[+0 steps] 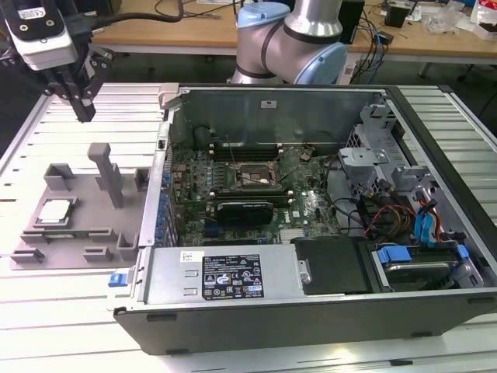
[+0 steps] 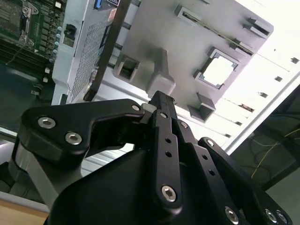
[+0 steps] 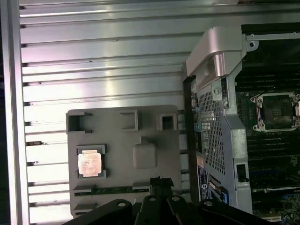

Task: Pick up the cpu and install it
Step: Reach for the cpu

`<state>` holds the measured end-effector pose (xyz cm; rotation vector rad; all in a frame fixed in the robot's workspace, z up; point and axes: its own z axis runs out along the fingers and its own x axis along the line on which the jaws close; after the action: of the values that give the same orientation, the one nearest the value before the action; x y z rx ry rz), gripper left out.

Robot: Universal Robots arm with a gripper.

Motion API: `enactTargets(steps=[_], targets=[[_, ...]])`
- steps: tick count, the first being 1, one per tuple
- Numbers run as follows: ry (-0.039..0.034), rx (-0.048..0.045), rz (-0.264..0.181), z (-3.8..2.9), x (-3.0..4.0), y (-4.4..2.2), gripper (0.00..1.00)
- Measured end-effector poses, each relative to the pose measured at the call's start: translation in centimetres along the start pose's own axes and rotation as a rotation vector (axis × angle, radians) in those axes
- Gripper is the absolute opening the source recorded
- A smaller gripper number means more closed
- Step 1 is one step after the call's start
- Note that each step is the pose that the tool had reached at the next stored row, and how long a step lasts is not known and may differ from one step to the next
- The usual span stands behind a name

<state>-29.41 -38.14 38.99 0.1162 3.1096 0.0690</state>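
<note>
Gripper hangs with fingers closed on nothing, well apart from the cpu
In the exterior view the gripper is high over the far end of the grey fixture. The cpu lies below it, toward the near side and slightly to the exterior view's left, flat in a square recess of the fixture, outside the open computer case. It is square, with no long axis; the top is shiny silver-grey with a darker rim
</note>
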Motion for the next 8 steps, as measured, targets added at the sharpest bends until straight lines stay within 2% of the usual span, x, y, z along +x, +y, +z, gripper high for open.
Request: enactTargets(steps=[3, 8], targets=[[0.0000, 0.0000, 0.000, 0.08, 0.74, 0.05, 0.11], [0.0000, -0.0001, 0.000, 0.53, 1.98, 0.66, 0.11]])
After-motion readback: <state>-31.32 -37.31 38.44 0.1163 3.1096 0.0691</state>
